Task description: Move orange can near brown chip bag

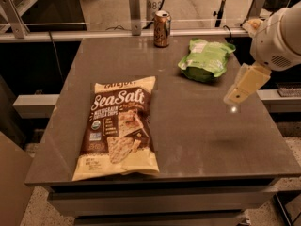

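- While the gripper (pixel 233 97) hangs over the right part of the table (pixel 197 140), it touches none of the items on it.
- Gripper: cream-coloured, tilted down and to the left from the white arm (pixel 277 36), which enters from the upper right corner.
- Jaw state: cannot be told from this angle, as the gripper reads as one cream block. It has no visible hold on any object.
- A small bright spot (pixel 233 109) lies on the tabletop just below the gripper tip.
- Can (pixel 162 28): upright at the table's far edge, near the middle of that edge, silver top uppermost. It stands well apart from the gripper.
- Brown bag (pixel 118 128): flat on the front-left part of the table, long axis running front to back, "Sea Salt" lettering face up. Its lower cream end lies close to the front edge.
- Can and brown bag are well apart, with bare tabletop between them.
- Green bag (pixel 206 59): lying toward the far right of the table, to the right of the can and not touching it. The gripper is just beside its near-right corner, clear of it.
- A metal rail with an upright post (pixel 135 13) runs behind the far edge of the table, left of the can.
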`<state>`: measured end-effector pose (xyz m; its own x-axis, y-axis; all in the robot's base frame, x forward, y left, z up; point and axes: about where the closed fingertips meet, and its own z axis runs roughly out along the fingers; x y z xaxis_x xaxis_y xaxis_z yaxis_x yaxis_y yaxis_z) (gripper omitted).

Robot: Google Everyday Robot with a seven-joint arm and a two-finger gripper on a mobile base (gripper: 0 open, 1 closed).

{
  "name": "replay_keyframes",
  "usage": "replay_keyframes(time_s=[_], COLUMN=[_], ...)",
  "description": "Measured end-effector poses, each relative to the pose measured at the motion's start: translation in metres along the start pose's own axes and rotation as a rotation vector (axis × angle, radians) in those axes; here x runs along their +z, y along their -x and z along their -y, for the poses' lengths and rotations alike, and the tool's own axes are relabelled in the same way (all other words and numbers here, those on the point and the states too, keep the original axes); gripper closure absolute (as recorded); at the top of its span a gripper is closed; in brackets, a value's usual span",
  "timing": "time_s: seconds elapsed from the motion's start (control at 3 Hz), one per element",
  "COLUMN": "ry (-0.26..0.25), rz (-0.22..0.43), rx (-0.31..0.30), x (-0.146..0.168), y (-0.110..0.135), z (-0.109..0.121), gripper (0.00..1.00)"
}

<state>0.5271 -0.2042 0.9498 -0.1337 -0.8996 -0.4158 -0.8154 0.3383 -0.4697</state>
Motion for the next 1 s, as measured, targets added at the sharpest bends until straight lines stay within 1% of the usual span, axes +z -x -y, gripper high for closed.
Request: replay_keyframes(time_s=[0.33,0.67,1.0], ry=[-0.055,-0.131,-0.166], rz=[0.061,0.165,0.270], rx=[0.091,0.175,0.231], x=[0.019,0.043,0.071], y=[0.004,0.008,0.009], z=[0.002,0.021,0.045], gripper=[0.00,0.00,0.00])
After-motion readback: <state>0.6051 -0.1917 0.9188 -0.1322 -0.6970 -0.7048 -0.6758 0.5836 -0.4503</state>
